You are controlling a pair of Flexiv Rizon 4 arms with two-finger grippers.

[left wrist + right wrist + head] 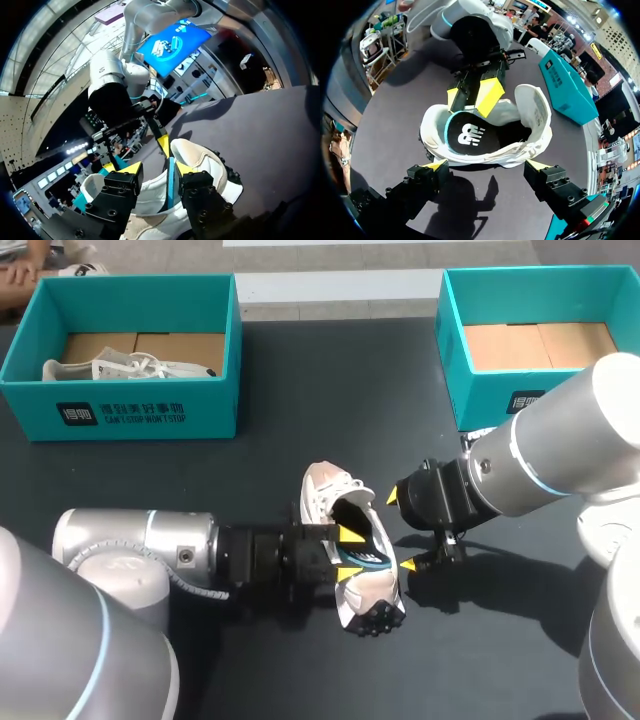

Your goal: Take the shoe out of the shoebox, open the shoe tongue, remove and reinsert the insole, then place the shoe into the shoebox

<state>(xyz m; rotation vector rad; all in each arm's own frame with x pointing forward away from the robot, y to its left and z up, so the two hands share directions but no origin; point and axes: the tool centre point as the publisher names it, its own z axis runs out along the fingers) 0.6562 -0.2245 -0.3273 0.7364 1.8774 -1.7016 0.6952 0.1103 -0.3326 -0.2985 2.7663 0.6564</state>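
The left gripper (155, 169) is clamped on the side wall of the shoe (325, 490), one yellow tip inside the opening and the other outside. It holds the shoe tipped on its side near the middle of the dark surface (300, 390). The right gripper (485, 166) has its fingers spread wide with nothing between them, and it sits just short of the shoe's opening, which faces it. Inside, the dark insole (467, 135) with its teal edge is only partly in place, its heel end sticking up, and the tongue (536, 107) is folded back.

The shoe is therefore out of its box and the tongue looks opened. Whether the insole is being taken out or put back cannot be told. The last step, boxing the shoe, is clearly not yet done. The right shoebox (450, 340) stands empty at the far right, and the left shoebox (140, 410) holds a second shoe (120, 368).
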